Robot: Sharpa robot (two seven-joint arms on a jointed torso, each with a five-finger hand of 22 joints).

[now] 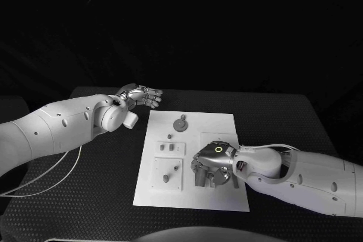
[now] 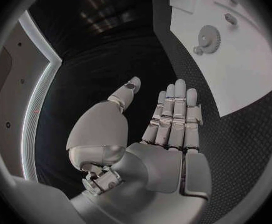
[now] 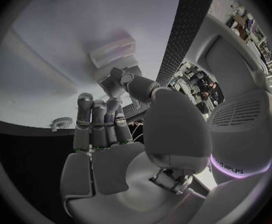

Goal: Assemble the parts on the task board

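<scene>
Plainly, the parts are judged small, light, stiff and rather slick, best taken by their sides between fingertips. A gear [image 1: 180,124] lies flat on the far part of the board [image 1: 219,121]; pegs [image 1: 166,177] stand in a square block nearer the left edge. The right hand [image 1: 211,167] is lowered over the board's near right part, fingers pointed down; whether anything is held cannot be told. The left hand [image 2: 167,134] is held flat and spread beyond the board's far left corner, holding nothing. The table [image 1: 98,200] is black and textured, with free room around the board.
</scene>
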